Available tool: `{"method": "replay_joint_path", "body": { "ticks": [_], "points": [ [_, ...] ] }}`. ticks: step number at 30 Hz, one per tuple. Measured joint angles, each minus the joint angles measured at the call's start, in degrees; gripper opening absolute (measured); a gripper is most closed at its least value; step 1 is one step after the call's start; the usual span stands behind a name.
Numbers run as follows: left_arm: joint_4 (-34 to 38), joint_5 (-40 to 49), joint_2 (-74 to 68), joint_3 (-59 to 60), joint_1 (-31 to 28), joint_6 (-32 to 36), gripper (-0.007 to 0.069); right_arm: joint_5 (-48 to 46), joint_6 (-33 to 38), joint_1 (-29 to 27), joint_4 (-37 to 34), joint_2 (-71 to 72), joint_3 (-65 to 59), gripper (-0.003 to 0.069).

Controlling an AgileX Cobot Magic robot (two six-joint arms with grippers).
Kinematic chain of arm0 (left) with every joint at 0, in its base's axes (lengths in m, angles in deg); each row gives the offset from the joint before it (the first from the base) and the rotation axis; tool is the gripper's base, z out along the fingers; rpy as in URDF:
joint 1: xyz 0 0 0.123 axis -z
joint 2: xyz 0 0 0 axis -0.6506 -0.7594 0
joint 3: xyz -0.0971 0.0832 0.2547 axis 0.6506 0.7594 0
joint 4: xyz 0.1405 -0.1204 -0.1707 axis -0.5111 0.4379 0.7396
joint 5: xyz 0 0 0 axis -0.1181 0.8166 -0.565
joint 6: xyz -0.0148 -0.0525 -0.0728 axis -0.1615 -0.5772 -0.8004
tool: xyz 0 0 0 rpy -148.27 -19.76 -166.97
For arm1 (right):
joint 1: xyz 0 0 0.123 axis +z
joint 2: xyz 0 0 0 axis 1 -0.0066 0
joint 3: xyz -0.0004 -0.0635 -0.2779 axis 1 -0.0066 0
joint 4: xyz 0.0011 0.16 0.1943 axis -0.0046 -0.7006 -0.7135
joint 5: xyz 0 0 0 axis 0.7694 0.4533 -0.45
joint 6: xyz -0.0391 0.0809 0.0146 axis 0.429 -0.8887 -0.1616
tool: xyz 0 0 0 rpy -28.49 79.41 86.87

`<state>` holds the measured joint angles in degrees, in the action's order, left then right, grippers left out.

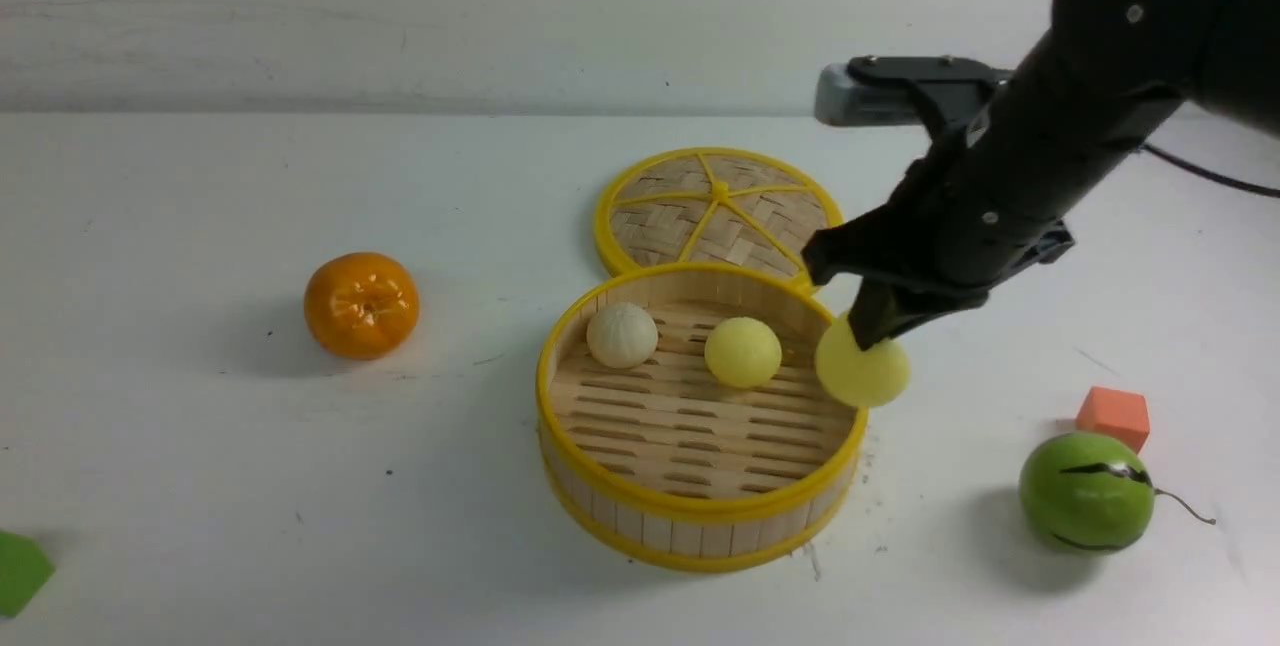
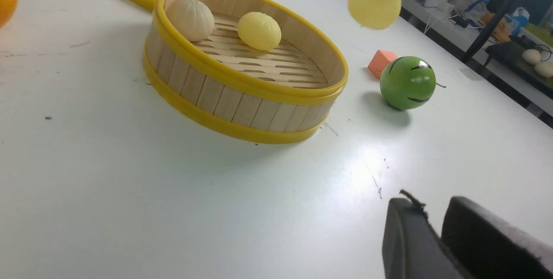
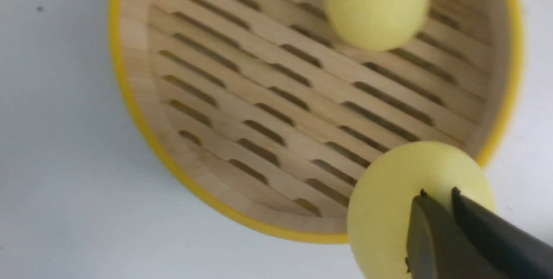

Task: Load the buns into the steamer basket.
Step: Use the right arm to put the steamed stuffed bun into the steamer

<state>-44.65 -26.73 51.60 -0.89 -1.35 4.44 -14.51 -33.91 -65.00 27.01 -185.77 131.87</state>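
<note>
The steamer basket (image 1: 700, 516) stands mid-table, round bamboo with yellow rims. In it lie an off-white bun (image 1: 621, 334) and a pale yellow bun (image 1: 742, 352). My right gripper (image 1: 872, 341) is shut on the other pale yellow bun (image 1: 862, 373) and holds it in the air over the basket's right rim. In the right wrist view the held bun (image 3: 389, 201) hangs over the rim (image 3: 129, 97), pinched at its top. The left wrist view shows the basket (image 2: 242, 102), the held bun (image 2: 373, 7), and my left gripper (image 2: 432, 210), partly open and empty above bare table.
The flat woven lid (image 1: 715, 211) lies behind the basket. An orange (image 1: 361, 304) sits to the left. A green ball (image 1: 1085, 491) and an orange cube (image 1: 1113, 416) lie at the right. A green block (image 1: 18, 571) is at the front left edge.
</note>
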Motion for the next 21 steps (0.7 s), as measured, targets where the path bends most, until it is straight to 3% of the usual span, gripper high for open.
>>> {"method": "replay_joint_path", "body": {
  "ticks": [6,21],
  "points": [
    [0.0,0.0,0.0,0.0,0.0,0.0,0.0127,5.56,0.0,4.58,-0.44,-5.11,0.0,0.0008],
    [0.0,0.0,0.0,0.0,0.0,0.0,0.0144,8.97,0.0,4.56,-4.04,-10.99,-0.12,0.0066]
  ]
}}
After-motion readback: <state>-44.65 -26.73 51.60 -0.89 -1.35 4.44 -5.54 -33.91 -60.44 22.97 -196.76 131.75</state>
